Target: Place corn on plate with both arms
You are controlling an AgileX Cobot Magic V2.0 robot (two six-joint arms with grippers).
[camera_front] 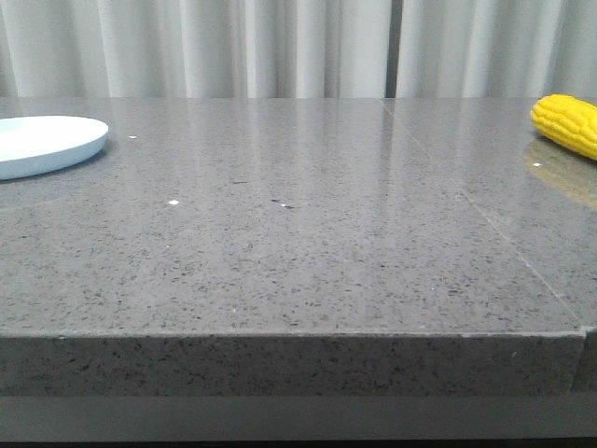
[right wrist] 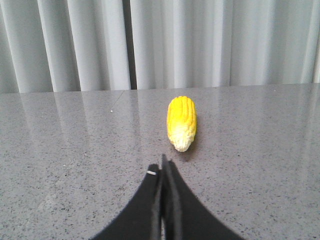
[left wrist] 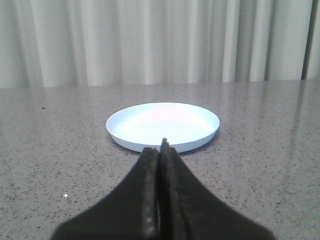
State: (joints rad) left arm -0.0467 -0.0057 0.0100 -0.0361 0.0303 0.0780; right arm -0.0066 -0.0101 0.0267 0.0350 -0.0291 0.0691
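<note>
The yellow corn [camera_front: 567, 122] lies on the grey table at the far right edge of the front view. In the right wrist view the corn [right wrist: 182, 121] lies a short way ahead of my right gripper [right wrist: 163, 165], its paler tip toward the gripper; the jaws are shut and empty. The pale blue-white plate [camera_front: 42, 143] sits at the far left of the table and holds nothing. In the left wrist view the plate [left wrist: 163, 125] lies just ahead of my left gripper [left wrist: 161, 149], whose jaws are shut and empty. Neither gripper shows in the front view.
The grey speckled stone table [camera_front: 298, 243] has a seam [camera_front: 485, 224] running diagonally on its right side and a front edge [camera_front: 298, 336] near the camera. White curtains [camera_front: 280, 47] hang behind the table's far edge.
</note>
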